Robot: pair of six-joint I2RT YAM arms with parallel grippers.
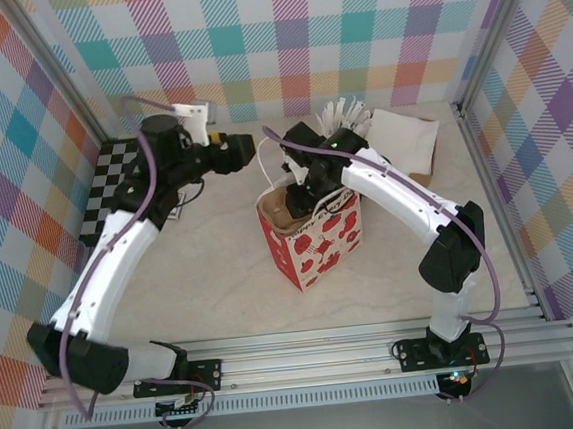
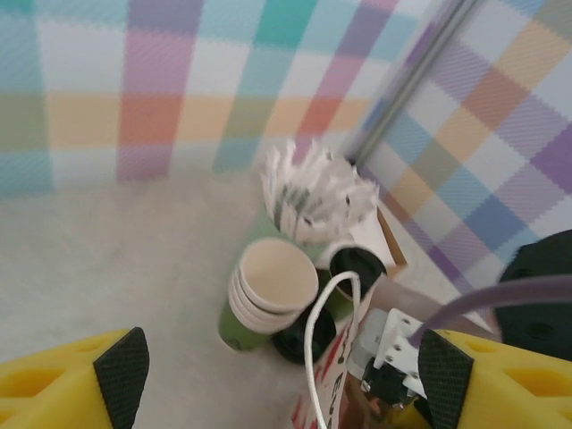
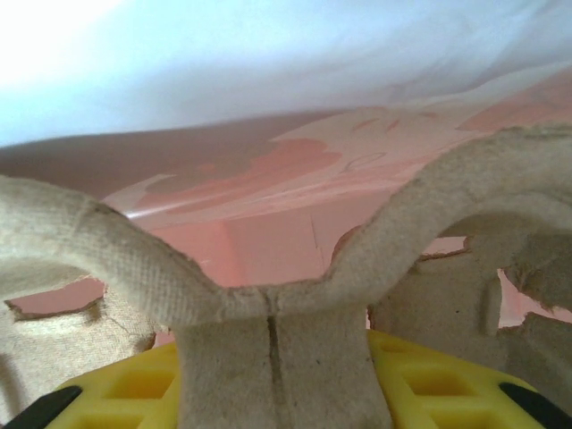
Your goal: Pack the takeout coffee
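**Coffee cup waits behind the bag while one gripper holds a tray**

A white paper bag with red fruit prints stands open in the middle of the table. The right gripper reaches down into the top of the bag. Its wrist camera shows its yellow fingers squeezed on a wall of a brown cardboard cup tray. The pink inside of the bag rises behind the tray.

The left gripper hangs above the table, just behind and to the left of the bag. Its jaws are wide apart and hold nothing. The two yellow fingers sit at the bottom corners of its wrist view.

The coffee cup is dark green with a round black lid. It stands on the table outside the bag, behind the bag's white loop handle. Just to its left is a stack of green cups with cream rims. Behind it is a pale mint cup full of white wrapped sticks. Another round black thing lies low by the stack, and what it is cannot be told.

A white folded paper lies at the back right of the table. A black and white checked board lies at the back left.
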